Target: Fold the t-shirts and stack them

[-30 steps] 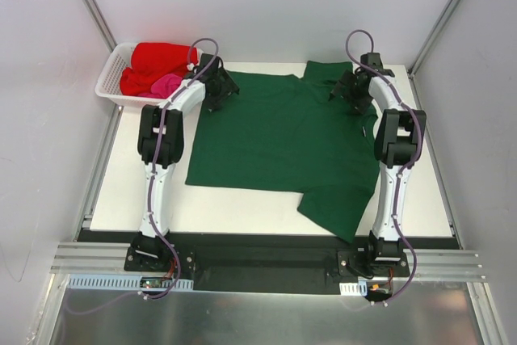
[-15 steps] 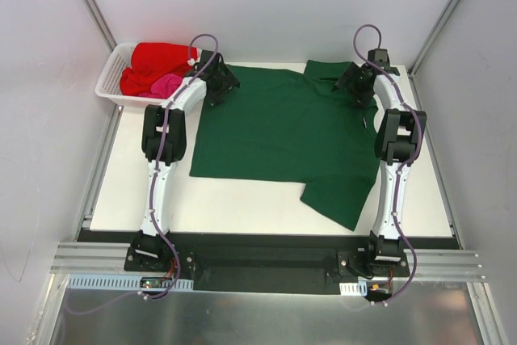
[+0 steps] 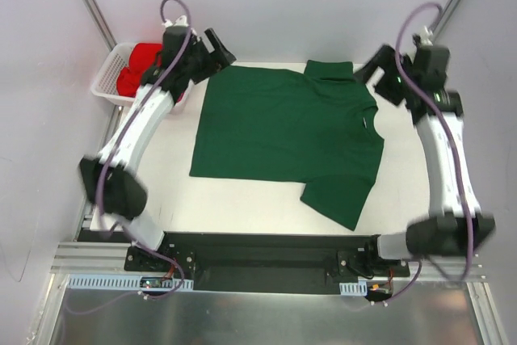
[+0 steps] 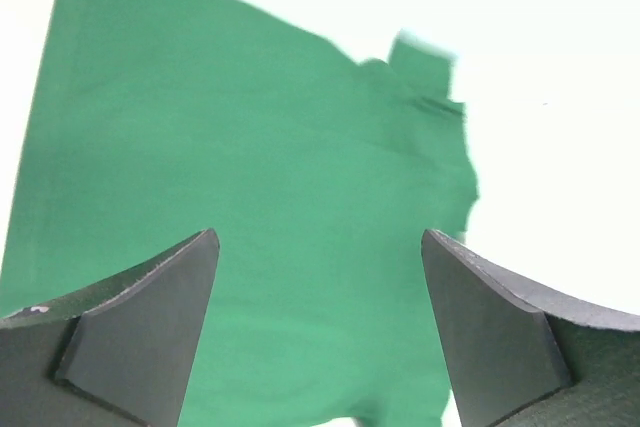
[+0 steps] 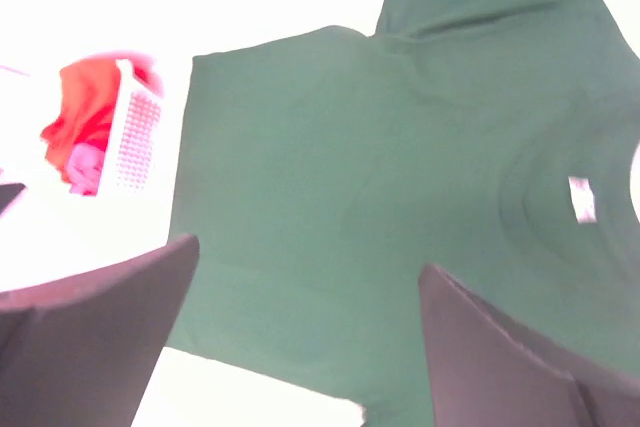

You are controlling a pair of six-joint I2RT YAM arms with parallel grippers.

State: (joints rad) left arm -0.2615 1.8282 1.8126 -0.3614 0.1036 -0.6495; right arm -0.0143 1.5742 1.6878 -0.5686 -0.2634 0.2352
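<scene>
The dark green t-shirt [image 3: 283, 139] lies spread flat on the white table, one sleeve at the far edge and one at the near right. It fills the left wrist view [image 4: 250, 197] and the right wrist view [image 5: 380, 197]. My left gripper [image 3: 220, 48] is raised above the shirt's far left corner, open and empty. My right gripper [image 3: 373, 66] is raised above the far right sleeve, open and empty. The red t-shirt [image 3: 139, 66] and the pink one lie in the basket, mostly hidden behind my left arm; both show in the right wrist view [image 5: 85, 117].
The white lattice basket [image 3: 107, 78] stands at the table's far left corner. A bare strip of white table [image 3: 234, 204] runs along the near edge. Grey walls close in both sides.
Both grippers have let go of the green shirt's far edge and lifted high above the table. The shirt now lies flat, shifted slightly toward the back.
</scene>
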